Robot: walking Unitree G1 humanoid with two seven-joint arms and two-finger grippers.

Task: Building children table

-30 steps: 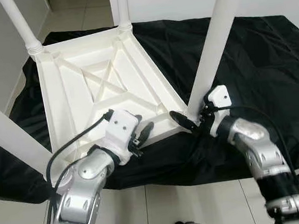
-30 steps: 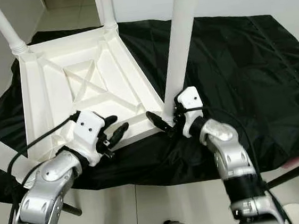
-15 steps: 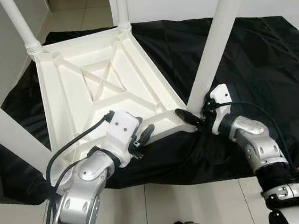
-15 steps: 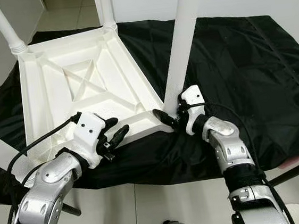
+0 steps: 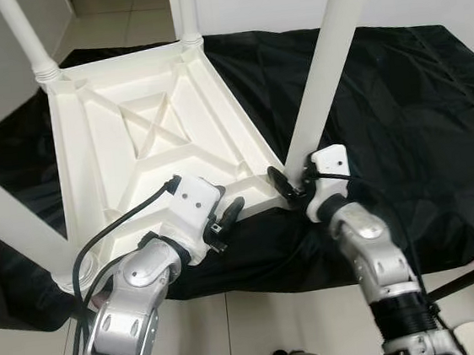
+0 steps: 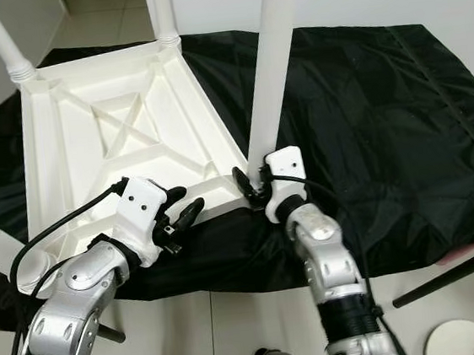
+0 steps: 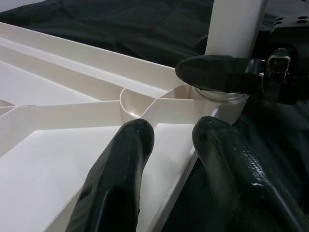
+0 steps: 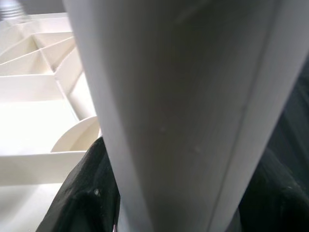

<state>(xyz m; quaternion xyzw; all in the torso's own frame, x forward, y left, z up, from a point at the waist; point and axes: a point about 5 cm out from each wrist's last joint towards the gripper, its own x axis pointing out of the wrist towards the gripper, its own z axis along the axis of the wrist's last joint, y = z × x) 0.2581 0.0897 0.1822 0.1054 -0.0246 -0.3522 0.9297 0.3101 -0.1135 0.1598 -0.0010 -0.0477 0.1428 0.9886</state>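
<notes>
Right pincer [image 5: 293,186] clenched round table leg [image 5: 325,66], left pincer [image 5: 226,215] released astride tabletop [image 5: 98,150] rim

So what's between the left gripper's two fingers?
The table top's near rim, seen in the left wrist view, with the left gripper's fingers straddling it.

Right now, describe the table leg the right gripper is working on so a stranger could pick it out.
An upside-down white table lies on a black cloth on a work table, its legs pointing up. At its near right corner stands the leg. Unlike the others, it has the right gripper closed around its base.
</notes>
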